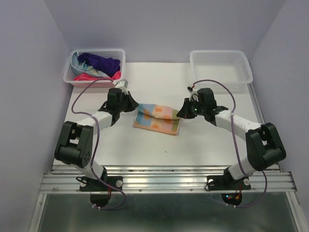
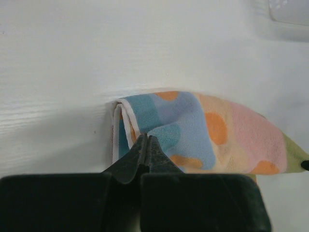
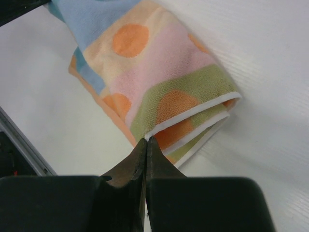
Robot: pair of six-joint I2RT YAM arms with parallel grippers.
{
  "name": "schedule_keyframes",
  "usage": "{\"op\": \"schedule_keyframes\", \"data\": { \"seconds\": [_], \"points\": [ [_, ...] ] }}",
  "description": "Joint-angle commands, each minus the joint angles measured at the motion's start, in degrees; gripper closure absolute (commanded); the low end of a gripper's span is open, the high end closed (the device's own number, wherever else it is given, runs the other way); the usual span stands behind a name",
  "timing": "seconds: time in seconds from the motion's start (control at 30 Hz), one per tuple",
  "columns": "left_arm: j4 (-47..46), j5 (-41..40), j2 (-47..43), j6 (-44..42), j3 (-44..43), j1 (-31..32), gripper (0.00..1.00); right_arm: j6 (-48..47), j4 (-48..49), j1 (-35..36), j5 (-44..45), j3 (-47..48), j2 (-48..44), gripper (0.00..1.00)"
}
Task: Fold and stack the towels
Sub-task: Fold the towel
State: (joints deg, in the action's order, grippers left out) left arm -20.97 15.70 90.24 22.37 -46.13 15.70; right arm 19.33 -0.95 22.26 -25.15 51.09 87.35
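A terry towel (image 1: pixel 157 118) — pastel blocks, orange spots, white hem — lies folded, a soft oblong on the worktop (image 1: pixel 203 145). The left jaws pinch tight on its rounded blue fold; the right jaws meet closed at the hemmed green corner, grip unclear.

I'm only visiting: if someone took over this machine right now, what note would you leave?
Left hand: shut, tips at the left edge of the pastel spotted cloth towel; grip unconfirmed.
Right hand: shut, tips at its right corner.
That towel lies folded over on the white table.
A dark purple towel and a pink-red towel lie crumpled in the white mesh basket.
Left: finish this fold, fold and stack the rest.
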Motion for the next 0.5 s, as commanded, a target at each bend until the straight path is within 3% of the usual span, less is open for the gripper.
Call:
{"op": "schedule_keyframes", "data": {
  "seconds": [0.0, 0.47],
  "points": [
    [-1.9, -0.8, -5.1, 2.9, 1.9, 0.2, 1.0, 1.4, 3.0, 2.4, -3.1, -3.0, -4.2, 0.99],
    [0.7, -4.6, -9.6, 6.6, 10.4, 0.3, 1.0, 4.9, 5.3, 4.7, 0.9, -10.7, -7.8, 0.99]
  ]
}}
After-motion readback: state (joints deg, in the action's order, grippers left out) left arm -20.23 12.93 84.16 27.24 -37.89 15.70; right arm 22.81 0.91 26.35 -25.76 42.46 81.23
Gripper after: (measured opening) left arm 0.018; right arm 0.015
